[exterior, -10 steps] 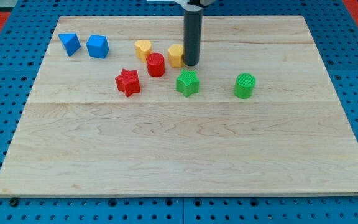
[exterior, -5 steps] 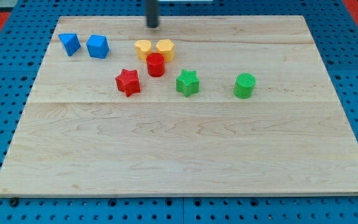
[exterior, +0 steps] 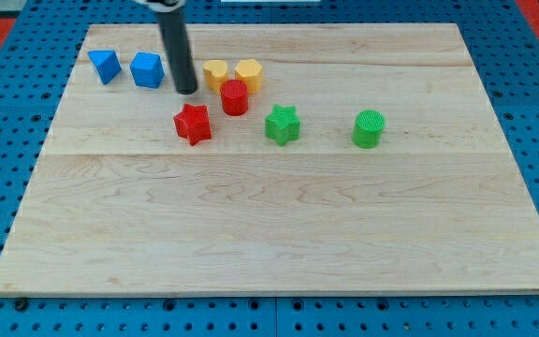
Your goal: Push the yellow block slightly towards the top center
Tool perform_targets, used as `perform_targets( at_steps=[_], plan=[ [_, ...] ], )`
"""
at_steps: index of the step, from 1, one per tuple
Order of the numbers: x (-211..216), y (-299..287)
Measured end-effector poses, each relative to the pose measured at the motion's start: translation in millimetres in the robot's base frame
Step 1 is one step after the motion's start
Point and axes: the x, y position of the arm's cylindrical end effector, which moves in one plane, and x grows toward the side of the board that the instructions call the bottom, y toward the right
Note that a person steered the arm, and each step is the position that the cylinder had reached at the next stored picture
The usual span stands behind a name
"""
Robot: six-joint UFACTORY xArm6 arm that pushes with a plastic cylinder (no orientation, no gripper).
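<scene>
Rod (exterior: 175, 47) cut off by the view's top edge above the board.

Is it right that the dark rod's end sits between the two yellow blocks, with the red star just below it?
Not quite. The camera view shows my tip between the blue cube-like block and the left yellow block, not between the two yellow ones; the other yellow block lies further to the view's right. The red star is indeed just below the tip.

You see my tip (exterior: 187, 92) on the worktop (exterior: 269, 225), between the blue cube (exterior: 146, 70) and the yellow heart (exterior: 215, 73), just above the red star (exterior: 193, 123).
</scene>
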Motion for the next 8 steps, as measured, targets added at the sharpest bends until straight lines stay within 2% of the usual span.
perform_targets(
  at_steps=[1, 3, 5, 8],
  plan=[
    [-15, 28],
    [-14, 30],
    [12, 34],
    [-19, 68]
  ],
)
